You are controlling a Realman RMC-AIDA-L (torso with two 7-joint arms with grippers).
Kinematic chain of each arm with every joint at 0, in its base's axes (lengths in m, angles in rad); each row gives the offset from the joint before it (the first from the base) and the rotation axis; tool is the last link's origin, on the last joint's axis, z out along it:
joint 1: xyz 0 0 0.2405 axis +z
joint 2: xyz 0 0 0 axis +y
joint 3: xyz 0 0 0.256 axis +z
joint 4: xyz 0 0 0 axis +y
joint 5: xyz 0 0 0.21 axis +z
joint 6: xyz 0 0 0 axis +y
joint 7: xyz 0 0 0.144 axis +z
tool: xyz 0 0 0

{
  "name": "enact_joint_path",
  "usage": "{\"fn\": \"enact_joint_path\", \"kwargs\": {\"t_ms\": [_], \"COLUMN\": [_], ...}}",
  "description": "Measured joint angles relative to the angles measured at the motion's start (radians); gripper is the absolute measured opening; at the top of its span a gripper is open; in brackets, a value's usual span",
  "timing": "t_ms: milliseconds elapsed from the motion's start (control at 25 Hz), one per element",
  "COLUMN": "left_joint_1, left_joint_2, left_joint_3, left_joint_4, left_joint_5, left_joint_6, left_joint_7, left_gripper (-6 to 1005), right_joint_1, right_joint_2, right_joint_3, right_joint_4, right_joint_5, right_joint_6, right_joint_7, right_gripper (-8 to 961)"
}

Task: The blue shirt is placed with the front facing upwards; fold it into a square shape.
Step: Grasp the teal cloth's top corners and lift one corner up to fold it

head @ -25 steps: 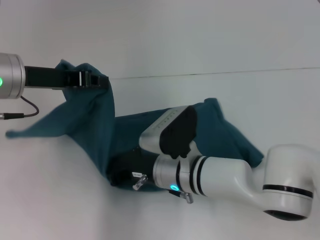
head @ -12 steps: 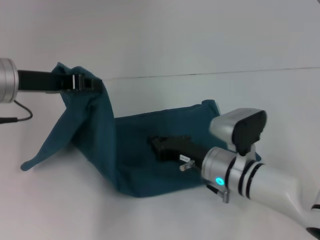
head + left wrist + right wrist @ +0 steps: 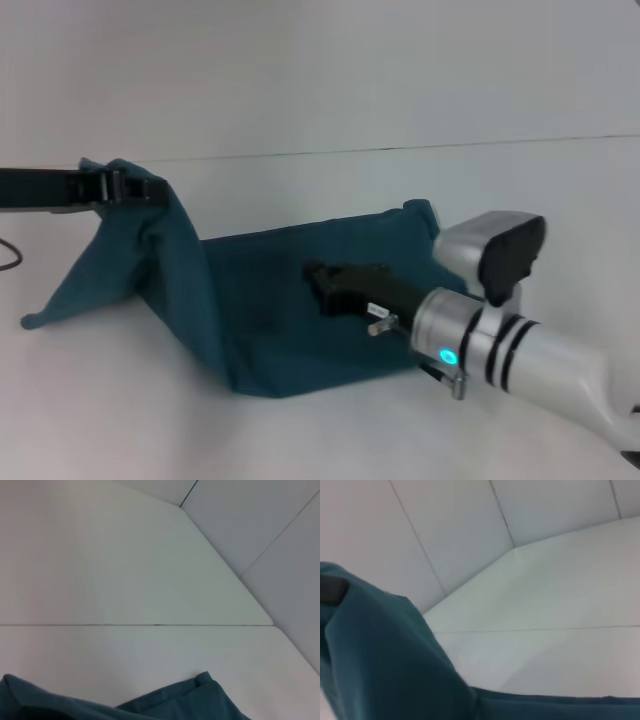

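Observation:
The blue shirt lies crumpled on the white table, with no print showing. My left gripper is at the far left, shut on a fold of the shirt. It holds that fold up above the table, and the cloth hangs from it like a tent down to a sleeve tip on the table. My right gripper reaches in from the right, low over the middle of the shirt. The shirt's edge also shows in the left wrist view. The raised fold shows in the right wrist view.
The white table has a thin seam line running across behind the shirt. A dark cable hangs at the left edge below the left arm. Pale wall panels stand beyond the table's far edge.
My left gripper has moved left with the shirt fold, stretching the cloth out. My right arm has drawn back to the right, from the shirt's near-left edge to over its middle.

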Motion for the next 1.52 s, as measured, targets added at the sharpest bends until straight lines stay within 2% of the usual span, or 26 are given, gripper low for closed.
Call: {"fn": "enact_joint_path", "kwargs": {"t_ms": [240,400,640,1120,1280,1360,1440,1520], "left_joint_1": [0.001,-0.002,-0.006,-0.03,-0.043,-0.047,-0.047,-0.045], "left_joint_2": [-0.001,-0.001,0.003,0.01,0.008,0.007,0.007,0.007], "left_joint_3": [-0.006,-0.006,-0.006,0.001,0.006,0.009,0.01,0.011], "left_joint_4": [-0.053,-0.076,-0.081,-0.082,-0.074,-0.071,-0.07,-0.069], "left_joint_5": [-0.001,-0.017,-0.041,-0.049,-0.049,-0.049,-0.05,-0.05], "left_joint_6": [0.02,0.029,0.031,0.03,0.027,0.025,0.026,0.034], "left_joint_7": [-0.002,-0.003,0.002,0.01,0.018,0.019,0.02,0.02], "left_gripper": [29,29,29,28,28,28,28,29], "right_joint_1": [0.083,0.144,0.201,0.263,0.268,0.248,0.201,0.115], "right_joint_2": [0.011,0.015,0.019,0.024,0.027,0.025,0.015,0.0], "right_joint_3": [0.004,-0.001,0.005,-0.004,0.0,0.008,0.038,0.112], "right_joint_4": [0.056,0.098,0.137,0.204,0.219,0.221,0.219,0.198], "right_joint_5": [-0.096,-0.115,-0.138,-0.164,-0.208,-0.213,-0.213,-0.214], "right_joint_6": [0.125,0.227,0.314,0.348,0.365,0.365,0.344,0.275], "right_joint_7": [0.004,0.004,0.004,0.005,0.016,0.017,0.017,0.016], "right_gripper": [27,26,26,27,27,27,27,27]}}
